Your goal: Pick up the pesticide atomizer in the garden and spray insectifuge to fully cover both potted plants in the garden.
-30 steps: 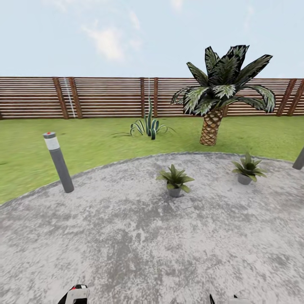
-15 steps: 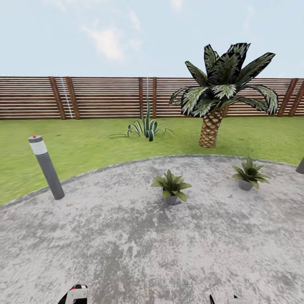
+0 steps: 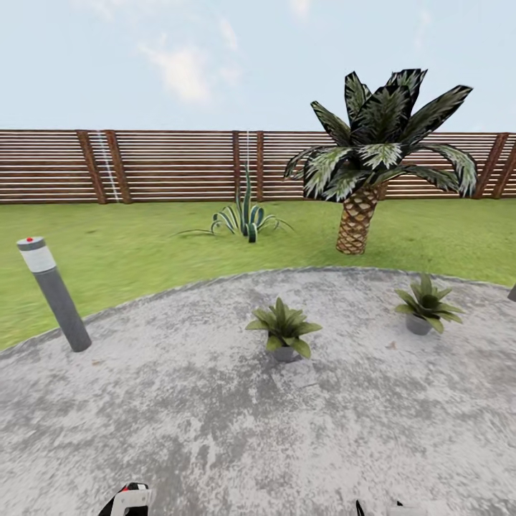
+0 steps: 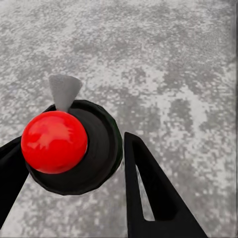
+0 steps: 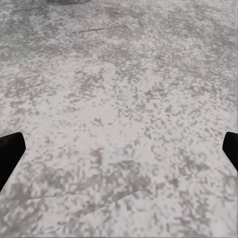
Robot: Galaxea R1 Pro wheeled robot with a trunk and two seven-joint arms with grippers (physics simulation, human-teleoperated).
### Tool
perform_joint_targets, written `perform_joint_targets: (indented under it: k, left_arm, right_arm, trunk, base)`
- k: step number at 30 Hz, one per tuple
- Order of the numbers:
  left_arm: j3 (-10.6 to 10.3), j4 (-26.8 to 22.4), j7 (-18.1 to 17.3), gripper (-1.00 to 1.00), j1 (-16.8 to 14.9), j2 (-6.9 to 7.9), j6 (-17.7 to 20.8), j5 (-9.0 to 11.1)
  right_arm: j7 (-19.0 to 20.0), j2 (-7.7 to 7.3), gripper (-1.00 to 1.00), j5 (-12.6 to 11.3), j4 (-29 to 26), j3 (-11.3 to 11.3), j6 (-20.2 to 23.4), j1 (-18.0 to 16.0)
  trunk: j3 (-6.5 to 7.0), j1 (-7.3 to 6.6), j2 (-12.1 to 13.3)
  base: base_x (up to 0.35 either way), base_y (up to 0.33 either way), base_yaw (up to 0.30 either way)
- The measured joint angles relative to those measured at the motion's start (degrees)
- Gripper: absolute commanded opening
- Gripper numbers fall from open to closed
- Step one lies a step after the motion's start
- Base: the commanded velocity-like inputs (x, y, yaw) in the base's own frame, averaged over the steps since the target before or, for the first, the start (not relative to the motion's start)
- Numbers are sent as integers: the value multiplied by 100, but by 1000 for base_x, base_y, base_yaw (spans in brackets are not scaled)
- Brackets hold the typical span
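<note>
Head view: I face the round stone patio (image 3: 215, 430) with the lawn (image 3: 143, 251) and slat fence (image 3: 165, 166) behind. The two potted plants stand well apart on the stone, the nearer plant (image 3: 283, 331) ahead and the farther plant (image 3: 426, 304) to my right. A grey post (image 3: 54, 294) stands at the patio's left edge.

Left wrist view: the left gripper (image 4: 69, 158) is clamped on the spray bottle (image 4: 74, 148), seen from above, its red button up and grey nozzle pointing away over bare stone.

Right wrist view: the right gripper (image 5: 119, 148) hangs spread wide, holding nothing, above stone.

Judgement: the approach is under way. I should close on the nearer plant first, stop short of the pot, and aim the nozzle at the leaves before pressing.
</note>
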Motion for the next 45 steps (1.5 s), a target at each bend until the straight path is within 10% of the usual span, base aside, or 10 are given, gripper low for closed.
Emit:
perform_joint_targets:
  k: [45]
  left_arm:
    - [0, -1, 0, -100, 2, -8, 1, -8]
  right_arm:
    - [0, 9, 100, 0, -8, 0, -1, -1]
  trunk:
    - [0, 1, 0]
  base:
    - [243, -191, 49]
